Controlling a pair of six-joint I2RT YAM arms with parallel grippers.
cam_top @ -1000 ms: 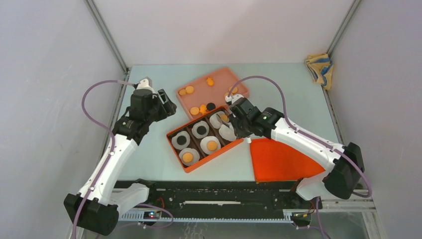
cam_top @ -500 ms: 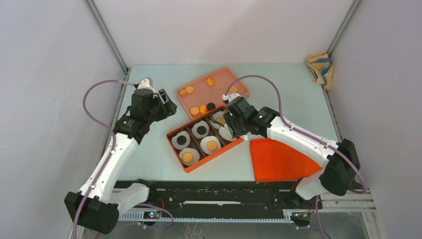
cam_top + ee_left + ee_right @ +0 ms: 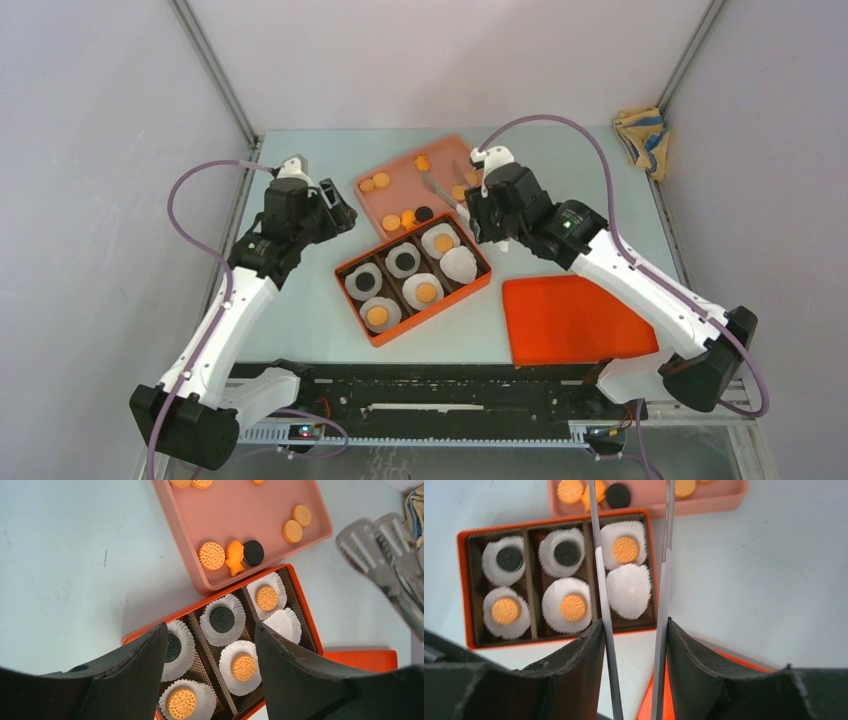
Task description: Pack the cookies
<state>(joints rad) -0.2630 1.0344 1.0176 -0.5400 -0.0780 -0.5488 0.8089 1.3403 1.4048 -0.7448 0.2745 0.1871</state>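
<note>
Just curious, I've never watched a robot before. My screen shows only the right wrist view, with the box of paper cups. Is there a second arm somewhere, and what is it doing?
Observer: Yes. The left tool hovers open and empty near the left side of the orange box.
Operator: Where do those metal tongs end? My picture cuts them off.
Observer: The tongs in the right tool reach over the pink tray. Nothing shows between their tips.
Operator: How many are waiting in that tray?
Observer: Eight cookies, one of them black.
</note>
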